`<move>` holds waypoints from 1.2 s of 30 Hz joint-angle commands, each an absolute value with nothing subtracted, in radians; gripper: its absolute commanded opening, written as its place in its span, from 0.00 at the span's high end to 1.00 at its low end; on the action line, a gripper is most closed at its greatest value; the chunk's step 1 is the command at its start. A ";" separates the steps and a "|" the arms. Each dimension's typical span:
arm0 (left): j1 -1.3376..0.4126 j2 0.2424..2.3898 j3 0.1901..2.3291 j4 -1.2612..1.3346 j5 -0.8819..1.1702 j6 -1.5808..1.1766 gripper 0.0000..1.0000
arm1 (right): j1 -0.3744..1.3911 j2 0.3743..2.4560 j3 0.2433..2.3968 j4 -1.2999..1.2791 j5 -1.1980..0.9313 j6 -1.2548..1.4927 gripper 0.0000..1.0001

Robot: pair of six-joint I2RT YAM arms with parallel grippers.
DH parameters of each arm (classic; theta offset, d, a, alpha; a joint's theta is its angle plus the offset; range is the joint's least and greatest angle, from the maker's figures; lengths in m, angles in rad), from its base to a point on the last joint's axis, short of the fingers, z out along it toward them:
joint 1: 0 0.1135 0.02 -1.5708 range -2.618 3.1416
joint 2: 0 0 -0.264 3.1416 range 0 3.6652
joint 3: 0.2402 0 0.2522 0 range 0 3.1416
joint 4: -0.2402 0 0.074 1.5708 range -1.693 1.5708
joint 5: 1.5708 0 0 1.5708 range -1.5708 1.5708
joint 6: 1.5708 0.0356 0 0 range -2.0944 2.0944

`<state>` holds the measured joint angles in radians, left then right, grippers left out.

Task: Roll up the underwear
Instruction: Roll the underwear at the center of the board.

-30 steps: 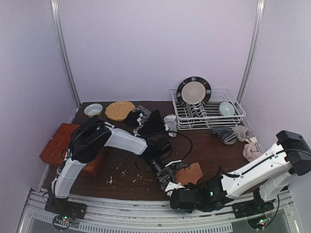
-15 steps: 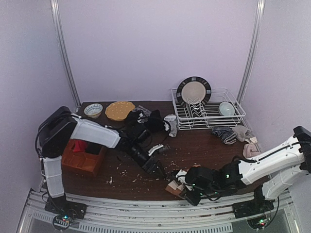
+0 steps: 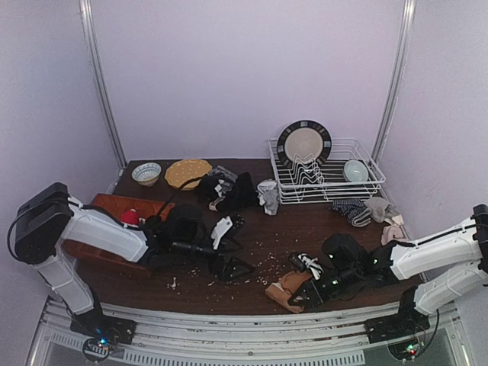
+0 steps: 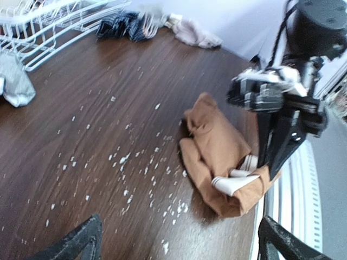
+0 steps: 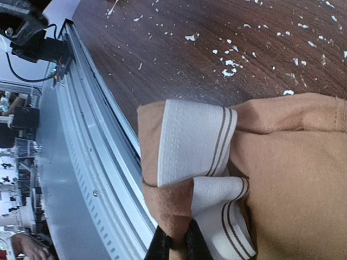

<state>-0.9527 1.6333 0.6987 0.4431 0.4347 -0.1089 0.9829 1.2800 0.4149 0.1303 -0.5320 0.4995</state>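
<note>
The tan-brown underwear [image 3: 279,290] lies bunched near the table's front edge, its white striped waistband [image 5: 198,138] folded over. My right gripper [image 3: 300,293] is shut on a fold of its tan cloth [image 5: 176,216] at the front rim. In the left wrist view the same underwear [image 4: 217,143] sits ahead, with the right gripper [image 4: 271,162] pinching its near corner. My left gripper [image 3: 235,268] stands open to the left of it, apart from the cloth, its fingertips [image 4: 81,244] at the frame's bottom corners. Black underwear [image 3: 232,191] is piled at the back, with a light grey piece [image 3: 268,195] beside it.
A wire dish rack [image 3: 358,187] with a plate [image 3: 303,145] and a bowl stands at the back right. A striped sock [image 3: 351,207] and pale cloths [image 3: 393,232] lie right. A brown box [image 3: 107,221], small bowl [image 3: 146,172] and orange plate [image 3: 187,173] sit left. White crumbs [image 4: 127,157] dot the table.
My left gripper opened, let go of the tan underwear and drew back to the left. My right gripper closed on the cloth and shifted right with it.
</note>
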 commanded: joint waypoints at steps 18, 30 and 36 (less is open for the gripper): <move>-1.046 2.008 1.037 0.375 0.872 0.367 0.15 | 0.790 1.254 0.236 0.336 -0.813 0.724 1.00; -1.060 2.124 1.228 0.132 0.959 0.468 0.25 | 0.779 1.253 0.200 0.337 -0.795 0.730 1.00; -1.071 2.189 1.322 0.026 0.974 0.485 0.40 | 0.778 1.251 0.207 0.317 -0.793 0.713 1.00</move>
